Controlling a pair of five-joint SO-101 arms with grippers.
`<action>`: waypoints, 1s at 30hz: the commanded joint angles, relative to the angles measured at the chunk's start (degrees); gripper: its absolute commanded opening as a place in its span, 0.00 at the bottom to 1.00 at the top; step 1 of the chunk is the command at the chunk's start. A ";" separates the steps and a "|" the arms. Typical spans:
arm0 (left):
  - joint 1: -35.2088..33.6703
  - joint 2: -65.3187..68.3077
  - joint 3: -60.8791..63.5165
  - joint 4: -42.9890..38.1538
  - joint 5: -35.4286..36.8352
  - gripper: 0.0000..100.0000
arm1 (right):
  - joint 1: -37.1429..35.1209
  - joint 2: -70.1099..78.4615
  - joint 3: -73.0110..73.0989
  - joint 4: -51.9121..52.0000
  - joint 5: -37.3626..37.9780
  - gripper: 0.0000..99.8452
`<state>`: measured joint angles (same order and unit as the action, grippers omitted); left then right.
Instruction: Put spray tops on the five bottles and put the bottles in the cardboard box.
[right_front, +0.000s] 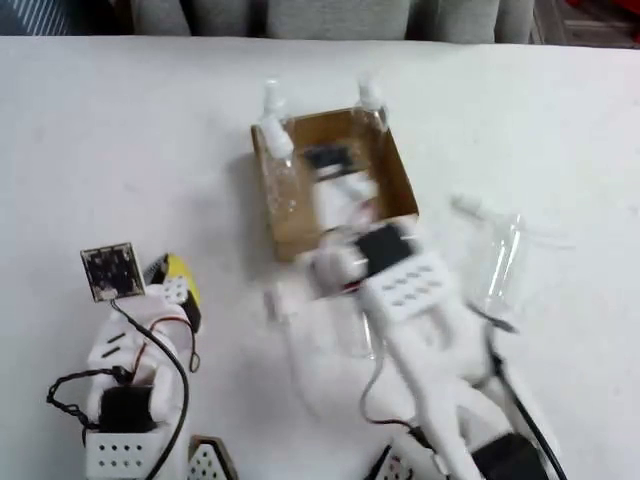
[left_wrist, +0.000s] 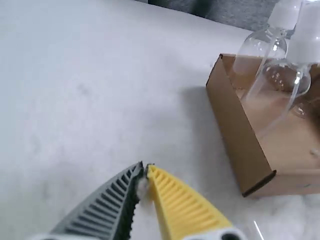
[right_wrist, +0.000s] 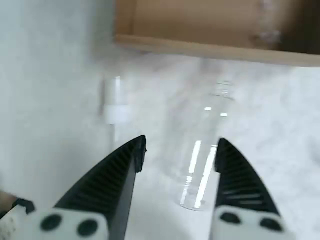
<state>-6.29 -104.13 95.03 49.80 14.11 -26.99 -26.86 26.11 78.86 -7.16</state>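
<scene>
Right gripper (right_wrist: 181, 145): fingers wide apart, empty, over the clear bottle (right_wrist: 205, 150) lying on the tabletop (right_wrist: 50, 75) near the box (right_wrist: 200, 25). Spray top (right_wrist: 116, 107) lies beside it. Left gripper (left_wrist: 145, 172): fingers closed, seemingly empty. Bottle probably light, slick and prone to roll, so grip mid-body.

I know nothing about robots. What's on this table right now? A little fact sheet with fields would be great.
cardboard box: open, mid-table, ahead of both arms
capped bottles: at least two inside the box, spray tops on
bare bottle: lying before the box, no top on it
loose spray top: lying beside the bare bottle
other bottle: lying beside the box, apart
right gripper: fingers open, either side of the bare bottle
left gripper: fingers shut
</scene>
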 joint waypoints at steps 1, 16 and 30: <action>2.07 -0.66 -4.04 3.78 -0.35 0.02 | 16.22 -5.49 -3.78 1.54 7.21 0.05; 2.07 -0.66 -3.87 3.78 -0.44 0.02 | 43.82 20.44 -26.99 4.70 13.89 0.11; 2.07 -0.66 -2.64 1.67 -0.44 0.02 | 43.91 39.60 -40.00 9.27 0.97 0.12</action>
<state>-5.05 -104.13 94.59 53.23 14.20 16.35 12.97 -11.25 88.18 -4.35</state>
